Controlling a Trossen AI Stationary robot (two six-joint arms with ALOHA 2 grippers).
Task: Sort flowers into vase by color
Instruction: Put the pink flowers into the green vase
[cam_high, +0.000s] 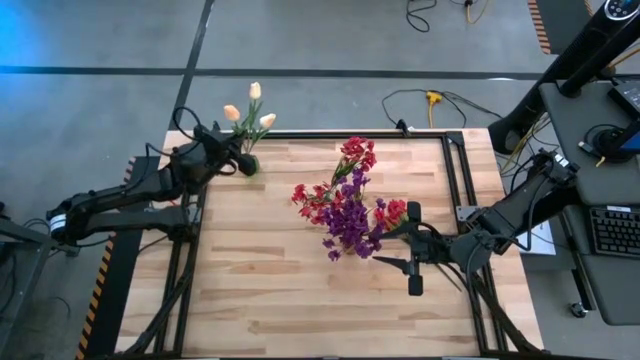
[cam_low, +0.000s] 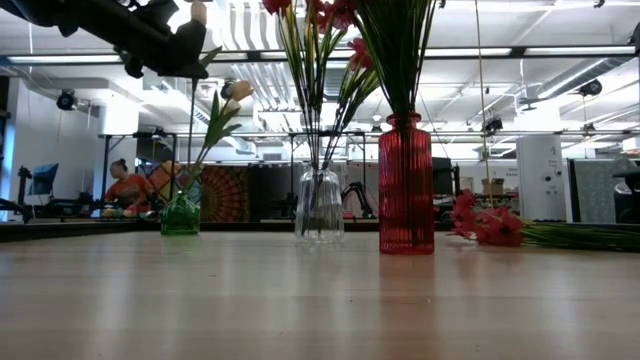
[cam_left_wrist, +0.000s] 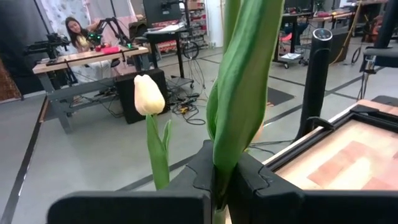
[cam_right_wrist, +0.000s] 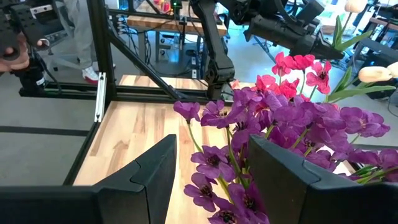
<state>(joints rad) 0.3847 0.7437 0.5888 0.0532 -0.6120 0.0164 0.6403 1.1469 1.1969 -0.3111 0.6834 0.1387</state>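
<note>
My left gripper (cam_high: 238, 160) is at the table's far left corner, above the small green vase (cam_low: 181, 215), shut on a cream tulip's green stem (cam_left_wrist: 239, 118). Other cream tulips (cam_high: 255, 92) stand in that vase. Purple flowers (cam_high: 350, 228) fill the tall red vase (cam_low: 406, 185), and red flowers (cam_high: 355, 155) stand in the clear vase (cam_low: 320, 207). One red flower (cam_low: 485, 222) lies flat on the table to the right of the red vase. My right gripper (cam_high: 413, 250) is open on the right side of the purple bunch and holds nothing. My left gripper pinches the tulip's stem and its wrapped leaf (cam_left_wrist: 225, 163) between its two fingers, coming from the table's left. The stem stands about upright in the hold. In the low view its thin lower part (cam_low: 192, 130) runs down from the gripper to the green vase.
The three vases stand in a row across the table's middle and far part. The wooden top in front of them, toward the near edge (cam_high: 300, 320), is bare. Black frame rails (cam_high: 455, 170) border the table. A person (cam_low: 125, 185) sits at a bench beyond the far side.
</note>
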